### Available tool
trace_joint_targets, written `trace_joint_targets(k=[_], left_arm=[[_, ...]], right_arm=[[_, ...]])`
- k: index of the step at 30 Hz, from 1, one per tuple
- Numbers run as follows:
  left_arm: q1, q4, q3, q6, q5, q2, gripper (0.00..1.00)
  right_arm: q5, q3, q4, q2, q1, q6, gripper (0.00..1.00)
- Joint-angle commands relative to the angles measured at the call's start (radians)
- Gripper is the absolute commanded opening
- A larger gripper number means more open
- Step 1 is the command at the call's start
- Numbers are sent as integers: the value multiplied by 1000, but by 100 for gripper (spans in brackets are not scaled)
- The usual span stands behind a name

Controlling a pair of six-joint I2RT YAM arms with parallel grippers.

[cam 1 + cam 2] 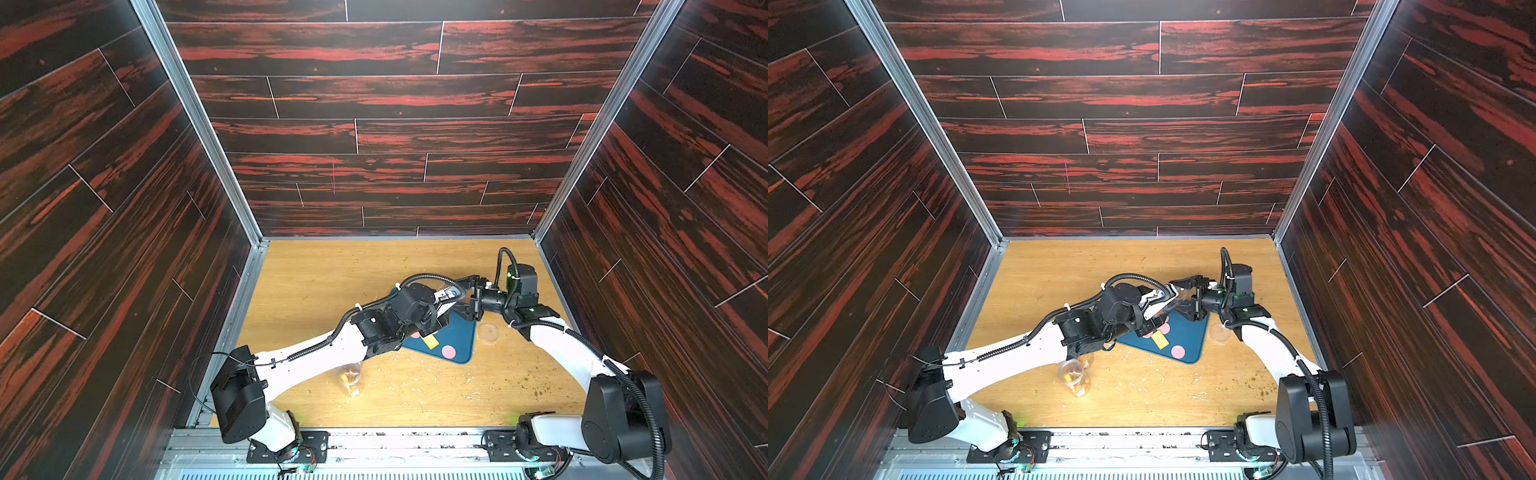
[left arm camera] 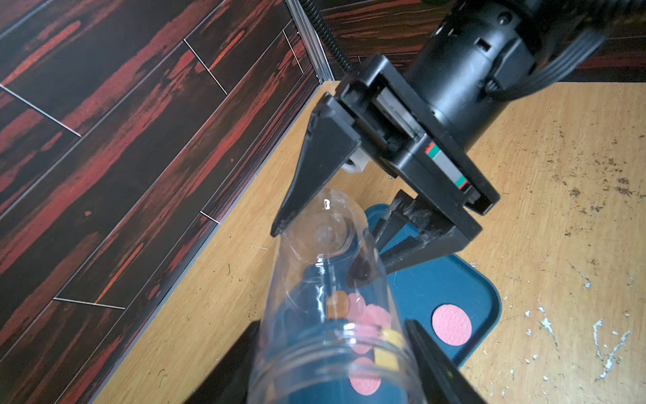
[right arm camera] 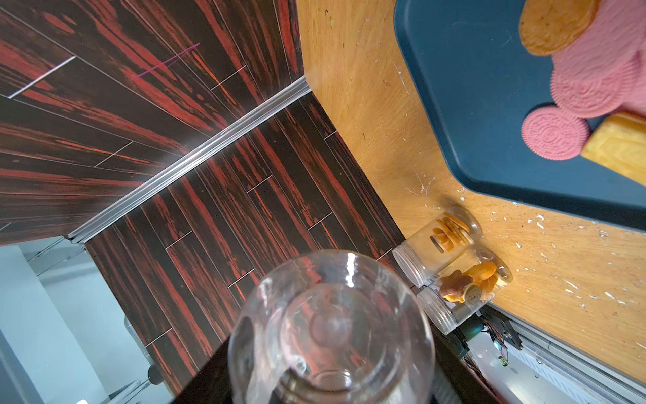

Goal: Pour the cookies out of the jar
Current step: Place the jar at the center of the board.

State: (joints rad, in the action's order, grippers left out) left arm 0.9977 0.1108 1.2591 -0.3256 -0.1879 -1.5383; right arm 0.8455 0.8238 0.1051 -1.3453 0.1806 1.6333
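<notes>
The left gripper (image 2: 332, 323) is closed on the neck of the clear jar (image 2: 307, 266), a finger against each side. It holds the jar tilted in the air over the far part of the blue tray (image 1: 459, 332). The right gripper (image 2: 330, 239) straddles the jar's base with its jaws parted. One finger touches the base, but I cannot tell whether the pair grips it.

Nearest of all, an aluminium rail (image 1: 395, 444) carries both arm bases. Past it lies the light wooden table (image 1: 332, 282), strewn with pale flecks and greenish crumbs (image 1: 536, 388) on the near side of the tray. Two lidded jars (image 3: 433, 245) holding biscuits sit side by side, nearer than the tray and to its left.

The cookies (image 3: 587, 87) lie on the tray, below the held jar. I count at least three pink discs (image 3: 554, 133), one yellow square (image 3: 618, 150) and one tan round (image 3: 555, 24). One loose clear lid (image 1: 487, 332) rests just right of the tray.

Beyond the tray the table runs to three walls (image 1: 374, 137) of dark planks streaked red. Two aluminium posts (image 1: 197, 120) join them at the far corners.
</notes>
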Motion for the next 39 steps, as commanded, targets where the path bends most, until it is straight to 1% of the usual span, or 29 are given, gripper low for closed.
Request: trace_joint_targets(k=[1, 3, 4, 9, 11, 13, 17, 20, 23, 26, 28, 31, 36, 39], left_arm=[[-14, 36, 17, -12, -1, 9, 51], [-16, 38, 17, -8, 1, 9, 51], [-16, 38, 17, -5, 1, 9, 51], [-17, 42, 10, 6, -2, 9, 51], [-20, 44, 9, 18, -13, 9, 51], [-30, 52, 12, 38, -32, 10, 51], [-92, 130, 44, 105, -88, 9, 51], [-151, 225, 79, 171, -140, 7, 51], [-215, 290, 99, 245, -143, 6, 51], [-306, 351, 129, 369, -106, -19, 52], [-355, 399, 160, 433, -88, -48, 52], [-398, 429, 203, 461, -59, -99, 53], [-424, 495, 351, 473, -36, -232, 53], [-425, 533, 487, 487, 33, -358, 53]], right_arm=[[-11, 35, -19, -29, 2, -26, 70], [-13, 39, -24, -34, 2, -31, 89], [-11, 42, -35, -36, 2, -36, 92], [-13, 60, -84, -43, 0, -79, 92], [-16, 71, -130, -37, -6, -116, 93], [-30, 89, -212, -24, -21, -180, 93], [-97, 156, -448, 15, -74, -379, 93], [-190, 259, -641, 23, -95, -555, 93], [-311, 383, -805, 14, -96, -732, 93], [-423, 458, -891, 18, -95, -843, 93], [-465, 490, -929, 17, -95, -886, 93], [-473, 507, -947, 14, -96, -911, 93], [-456, 502, -958, 7, -95, -921, 93], [-457, 509, -972, 8, -95, -930, 93]])
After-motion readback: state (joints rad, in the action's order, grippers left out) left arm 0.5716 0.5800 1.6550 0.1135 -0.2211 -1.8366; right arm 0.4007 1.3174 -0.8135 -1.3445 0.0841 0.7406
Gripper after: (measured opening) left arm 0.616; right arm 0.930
